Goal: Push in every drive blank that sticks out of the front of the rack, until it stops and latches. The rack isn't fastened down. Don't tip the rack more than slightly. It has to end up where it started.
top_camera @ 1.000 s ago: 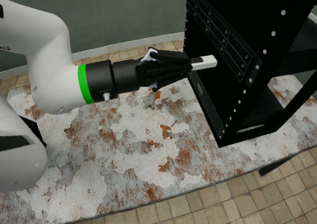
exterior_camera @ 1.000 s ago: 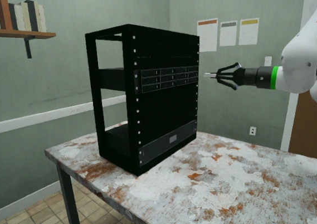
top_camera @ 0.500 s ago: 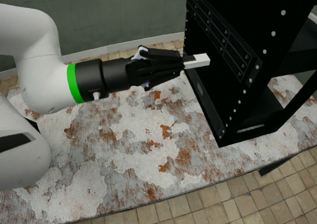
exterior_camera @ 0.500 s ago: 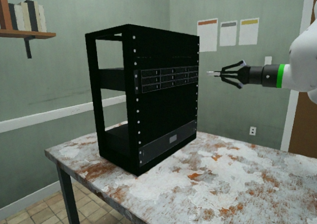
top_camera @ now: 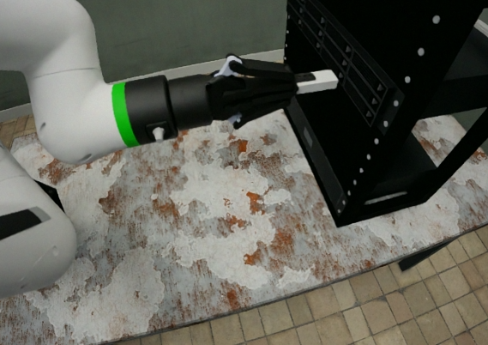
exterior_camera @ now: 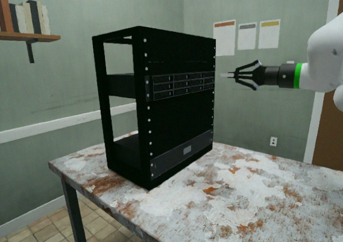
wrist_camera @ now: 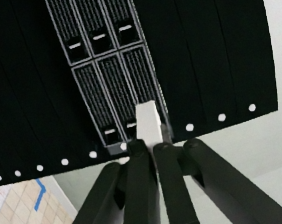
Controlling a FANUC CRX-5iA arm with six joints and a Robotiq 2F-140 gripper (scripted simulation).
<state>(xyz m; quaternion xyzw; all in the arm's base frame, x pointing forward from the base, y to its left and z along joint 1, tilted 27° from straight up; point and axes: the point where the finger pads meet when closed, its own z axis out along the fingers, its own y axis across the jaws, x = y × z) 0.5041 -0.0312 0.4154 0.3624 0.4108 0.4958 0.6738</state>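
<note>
The black rack [top_camera: 397, 142] [exterior_camera: 173, 48] [wrist_camera: 217, 60] stands upright on the rusty white table [top_camera: 208, 206] [exterior_camera: 249, 192]. Its grid of drive blanks [top_camera: 356, 73] [exterior_camera: 182, 85] [wrist_camera: 107, 75] sits in the upper front. In the exterior view the blank faces look level with each other. My gripper [top_camera: 326, 81] [exterior_camera: 223, 74] [wrist_camera: 149, 116] is shut on a small white bar, which sticks out ahead of its black fingers. It points at the grid's right end and hangs a short way in front of the rack, not touching it.
A grey panel unit [top_camera: 316, 154] [exterior_camera: 182, 152] fills the rack's bottom front. The rack stands near the table's far corner, close to the edges. A shelf with books [exterior_camera: 17, 36] hangs on the wall behind. The floor is tiled.
</note>
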